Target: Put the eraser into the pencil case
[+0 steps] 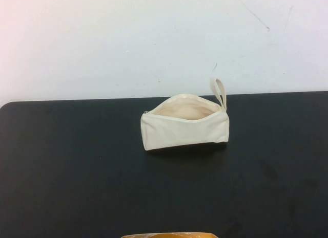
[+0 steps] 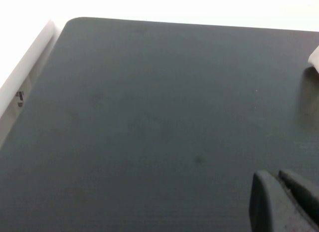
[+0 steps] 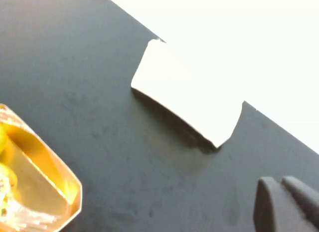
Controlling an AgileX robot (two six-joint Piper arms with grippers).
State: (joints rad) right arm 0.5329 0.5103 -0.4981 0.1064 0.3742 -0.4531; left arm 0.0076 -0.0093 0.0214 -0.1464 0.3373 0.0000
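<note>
Across the whole scene you have a black table [image 1: 77, 171] running back to a white wall [image 1: 102, 38], and on it, centred toward the far edge, sits the pencil case [image 1: 184, 123]. It is a cream canvas pouch lying lengthwise left to right, its zip drawn back so the mouth gapes upward and shows a pale lining; a small fabric loop [image 1: 219, 90] stands up at its right end. In the right wrist view the same pouch [image 3: 187, 100] shows as a bright oblong with its shadow on the near side.

At the near edge, roughly centre, you can see a shiny gold tray [image 1: 169, 235], only its rim in the high view. The right wrist view shows more of it [image 3: 35, 187], with yellow-green and whitish contents too blurred to name.

You will not find the eraser in any view; it may lie in or near that tray, but that is a guess.

Neither arm shows in the high view. The left gripper [image 2: 286, 199] hangs over bare table on the left, and the right gripper [image 3: 289, 204] hangs over the table near the case and tray. Both have their dark fingers pressed together and hold nothing.

You are, by my reading, at the very start: nothing is picked up yet. Your next move calls for locating the eraser, spreading one gripper's fingers and descending on so small a block squarely.
</note>
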